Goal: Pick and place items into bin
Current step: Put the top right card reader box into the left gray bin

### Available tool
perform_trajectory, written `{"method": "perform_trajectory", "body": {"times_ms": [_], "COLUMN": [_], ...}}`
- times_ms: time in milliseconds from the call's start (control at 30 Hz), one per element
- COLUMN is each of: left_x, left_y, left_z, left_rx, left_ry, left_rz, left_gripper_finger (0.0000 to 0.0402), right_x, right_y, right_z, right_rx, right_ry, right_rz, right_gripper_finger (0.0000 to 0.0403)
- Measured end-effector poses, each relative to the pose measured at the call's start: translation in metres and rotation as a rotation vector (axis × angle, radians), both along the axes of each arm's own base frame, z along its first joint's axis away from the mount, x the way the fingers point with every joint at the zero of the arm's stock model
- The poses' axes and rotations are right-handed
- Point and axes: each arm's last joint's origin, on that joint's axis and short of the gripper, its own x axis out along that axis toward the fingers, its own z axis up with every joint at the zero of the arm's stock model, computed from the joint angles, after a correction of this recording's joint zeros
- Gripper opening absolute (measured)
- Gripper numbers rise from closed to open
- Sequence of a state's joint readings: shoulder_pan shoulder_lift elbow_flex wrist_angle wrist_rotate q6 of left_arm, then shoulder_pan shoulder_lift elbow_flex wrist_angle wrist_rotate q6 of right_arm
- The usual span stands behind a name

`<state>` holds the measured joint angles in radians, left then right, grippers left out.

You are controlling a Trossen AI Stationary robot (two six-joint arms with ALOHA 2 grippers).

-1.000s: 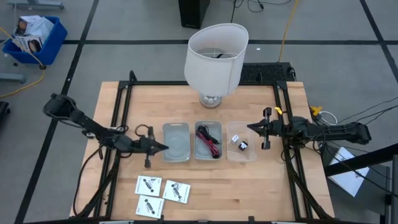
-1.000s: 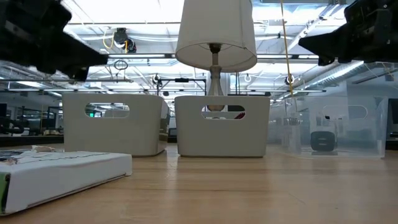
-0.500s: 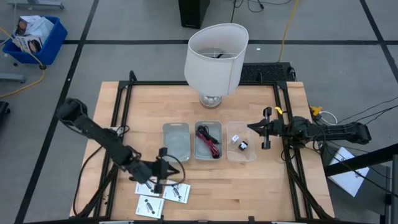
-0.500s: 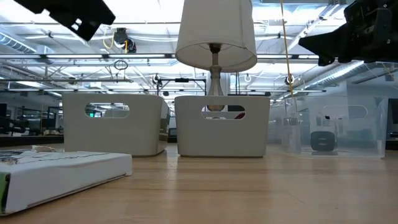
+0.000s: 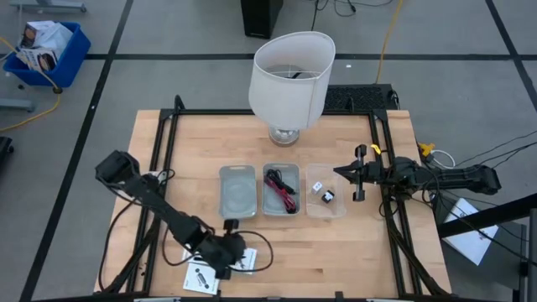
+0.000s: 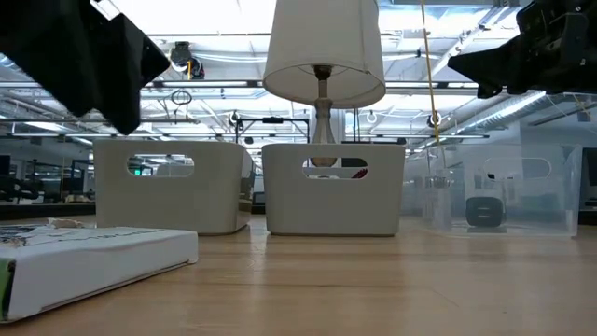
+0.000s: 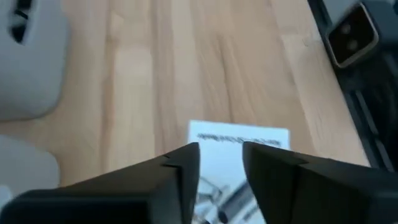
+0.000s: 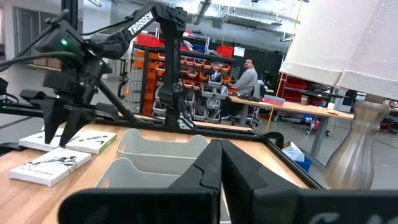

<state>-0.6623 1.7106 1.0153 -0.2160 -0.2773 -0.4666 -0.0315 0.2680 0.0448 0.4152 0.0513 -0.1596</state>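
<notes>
Left gripper (image 5: 226, 256) over the packets, fingers a little apart.

The left gripper is low above the packets (image 5: 201, 275) at the table's (image 5: 336, 252) front edge; in its wrist view a narrow gap shows between the fingers (image 7: 180, 174), one packet (image 7: 239, 146) lies just under them, and nothing is held. The right gripper (image 5: 338, 173) waits beside the clear bin (image 5: 325, 210), fingers pressed together. The cables (image 5: 281, 191) lie in the middle bin (image 5: 281, 211).

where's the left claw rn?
High view: the left claw is low over the white packets near the table's front edge, in front of the empty left bin. Its fingers are slightly apart, above a packet in the left wrist view.
</notes>
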Motion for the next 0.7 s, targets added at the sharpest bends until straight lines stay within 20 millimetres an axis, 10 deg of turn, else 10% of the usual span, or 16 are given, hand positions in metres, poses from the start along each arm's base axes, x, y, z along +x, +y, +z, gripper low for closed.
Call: {"method": "perform_trajectory", "body": {"times_ms": [700], "left_x": [0.016], "left_y": [0.026], "left_z": [-0.031], "left_rx": [-0.064], "left_ry": [0.258], "left_rz": [-0.004], "left_gripper_finger": [0.0184], "right_x": [0.000], "right_y": [0.000], "right_z": [0.000], "right_rx": [-0.001], "right_ry": [0.001], "right_rz": [0.000], "right_gripper_finger": [0.0000]}}
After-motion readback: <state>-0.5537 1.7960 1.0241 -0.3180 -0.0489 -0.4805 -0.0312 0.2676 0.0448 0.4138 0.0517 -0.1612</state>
